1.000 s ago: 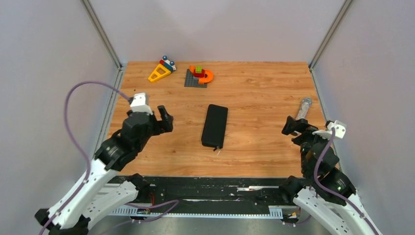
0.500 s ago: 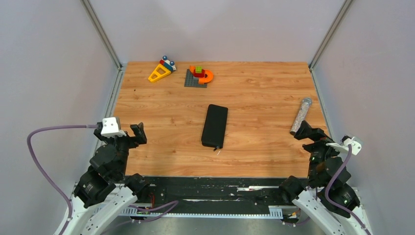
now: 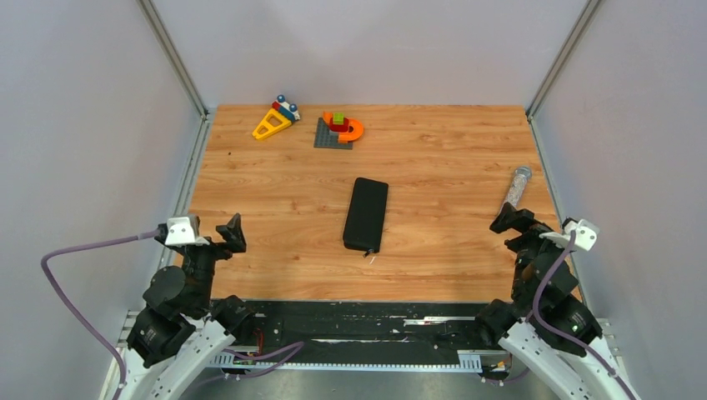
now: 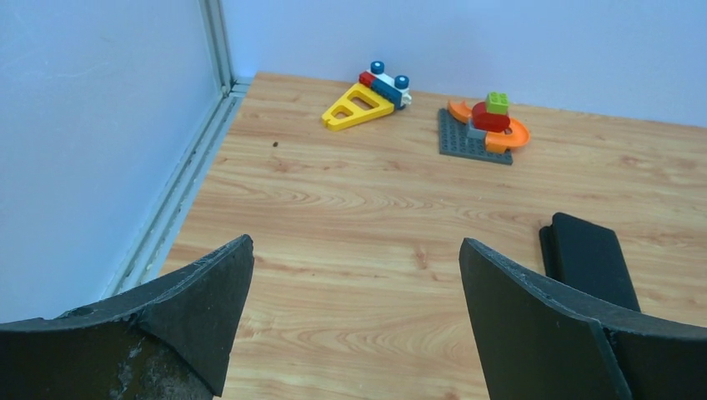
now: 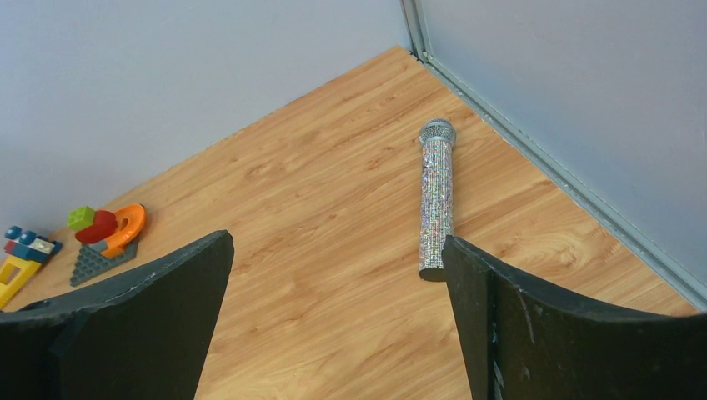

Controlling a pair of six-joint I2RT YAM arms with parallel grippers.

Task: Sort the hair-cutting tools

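Note:
No scissors and no comb show in any view. A closed black zip case (image 3: 366, 214) lies in the middle of the wooden table (image 3: 450, 150); its corner also shows in the left wrist view (image 4: 588, 258). My left gripper (image 3: 218, 237) is open and empty above the near left edge, its jaws wide apart over bare wood (image 4: 357, 246). My right gripper (image 3: 521, 227) is open and empty at the near right (image 5: 338, 242), just short of the near end of the glittery tube (image 5: 437, 196).
The glittery tube (image 3: 517, 185) lies along the right edge. A yellow toy-block wedge (image 3: 273, 122) and a grey plate with orange, red and green blocks (image 3: 338, 129) sit at the far left. Grey walls enclose the table on three sides.
Both arms have pulled back toward the near edge. The left gripper moved from the table's mid-left to the near left corner; the right one dropped back beside the tube's near end.

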